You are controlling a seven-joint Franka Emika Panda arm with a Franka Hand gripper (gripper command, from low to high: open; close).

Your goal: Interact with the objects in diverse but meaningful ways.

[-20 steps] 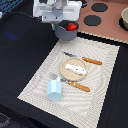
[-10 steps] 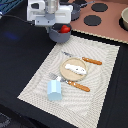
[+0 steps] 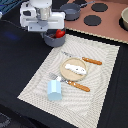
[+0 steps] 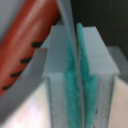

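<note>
One gripper (image 4: 75, 75), seen close in the wrist view: green pads (image 4: 69, 80) clenched on a thin grey edge that looks like the rim of the pot (image 3: 50, 38). A brown sausage (image 4: 30, 37) with dark grill marks lies just beside the fingers in that view.

In the exterior view the white arm head (image 3: 41, 16) sits over the grey pot at the mat's far corner, on that view's left. A red tomato (image 3: 60, 34) shows in the pot next to the arm.

Surface: black table (image 3: 20, 65) with a pale ribbed mat (image 3: 95, 80) laid at an angle. Beyond it, a tan stove top (image 3: 107, 25) with two black burners (image 3: 92, 20); a second grey pot (image 3: 71, 11) stands at its left end.

On the mat:
- round tan plate (image 3: 75, 68) mid-mat, flat white piece (image 3: 75, 68) on it
- orange-handled knife (image 3: 91, 61) just beyond the plate
- fork (image 3: 72, 83) with orange handle on the near side
- pale blue cup (image 3: 54, 90) near the front corner, on its side, beside the fork's tines

Room past the table is too blurred to read.
</note>
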